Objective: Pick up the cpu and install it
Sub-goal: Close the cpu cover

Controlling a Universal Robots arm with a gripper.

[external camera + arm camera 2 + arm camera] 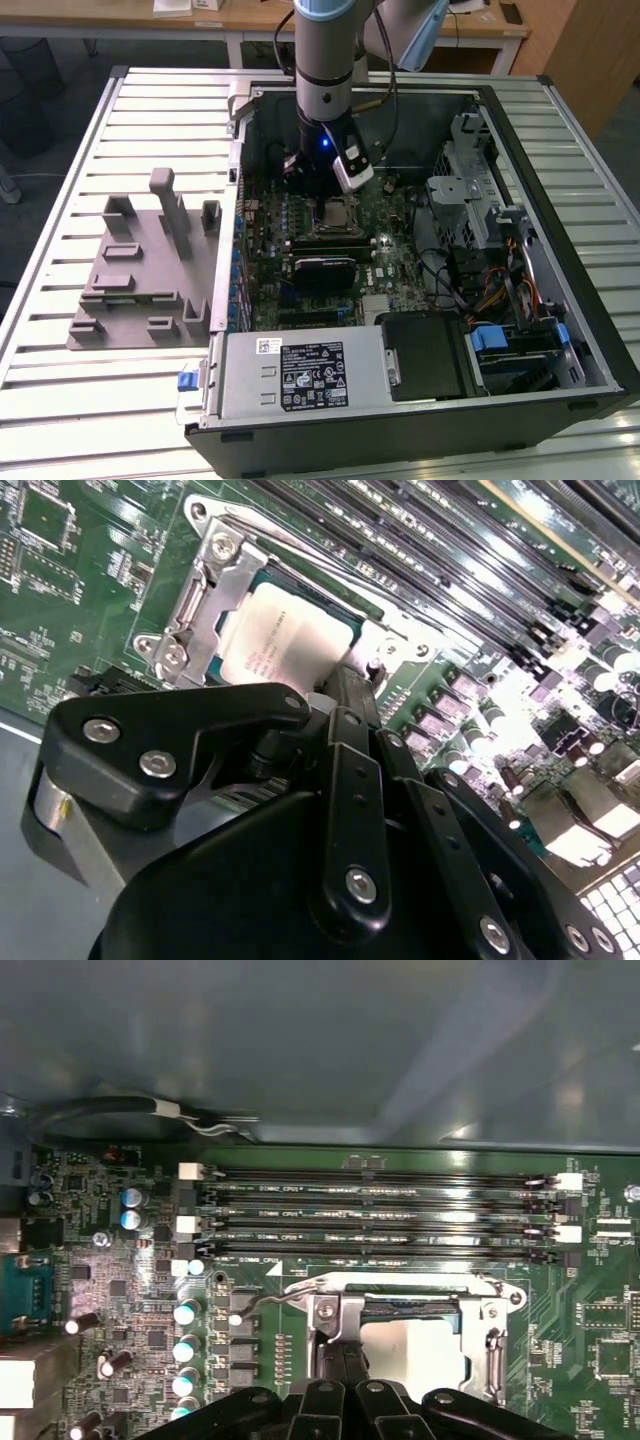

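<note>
The gripper is seen low inside the computer case, its fingers pressed together with nothing seen caught between them. The tips are planted at the edge of the socket frame. Just beyond those tips, the cpu is found lying flat in the socket, silvery top up, boxed in by the frame. So the chip is placed right beside the gripper, not under it and not in it. In the exterior view it is set slightly to that view's right of the fingertips. Farther on, the memory slots are laid in parallel rows past the socket. Well apart, outside the case, a grey tray is parked on the counter.
</note>
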